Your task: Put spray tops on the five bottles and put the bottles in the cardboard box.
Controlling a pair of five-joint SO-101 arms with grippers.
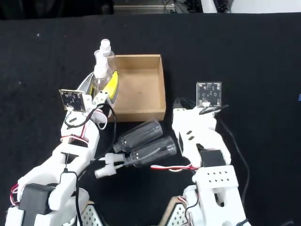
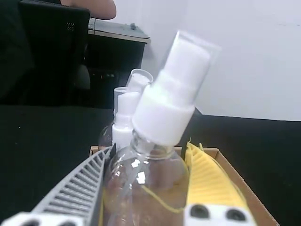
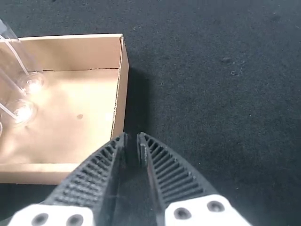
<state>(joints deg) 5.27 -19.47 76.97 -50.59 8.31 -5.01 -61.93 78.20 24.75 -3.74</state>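
While the left gripper [image 1: 99, 85] clenches a clear bottle [image 2: 146, 188] between its grey and yellow fingers, that bottle stands upright at the left wall of an open cardboard box [image 1: 139, 89]. A white spray top [image 2: 169, 94] sits on the held bottle's neck. The box rests near the middle of a black table [image 1: 244, 56].

Other capped bottles [image 2: 124, 115] stand just behind the held one, inside the box against the same wall. The right wrist view shows their round bases [image 3: 29, 84] resting on the box floor.

Two more clear bottles lie on their sides on the table, just in front of the box and between the two arms. The upper bottle [image 1: 140, 133] and the lower bottle [image 1: 153, 150] lie side by side and touching, with their necks pointing toward the left arm. White tops [image 1: 107, 165] lie at those necks. From above it is hard to tell whether they are screwed on or only lying there.

The right gripper [image 3: 131, 139] hangs low just outside the box's near right corner. Its black fingers are drawn almost together, leaving a thin slit, and they grasp nothing.
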